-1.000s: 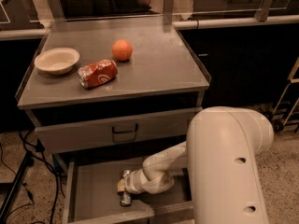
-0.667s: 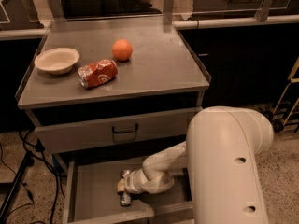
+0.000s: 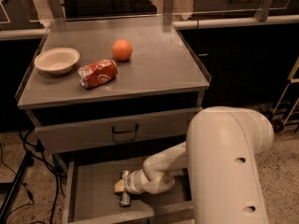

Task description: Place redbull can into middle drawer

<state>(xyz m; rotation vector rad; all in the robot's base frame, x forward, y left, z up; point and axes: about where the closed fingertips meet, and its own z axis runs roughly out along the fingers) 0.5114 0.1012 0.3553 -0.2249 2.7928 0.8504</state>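
Jaws opening at the redbull can; gripper low inside the open middle drawer, 6 o'clock. Farther, 11 o'clock on the counter: red soda can lying down, bowl, orange.

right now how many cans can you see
2. A red soda can lies on its side on the cabinet top near the bowl. A slim silver can is in the open drawer, at the gripper. The arm may hide more.
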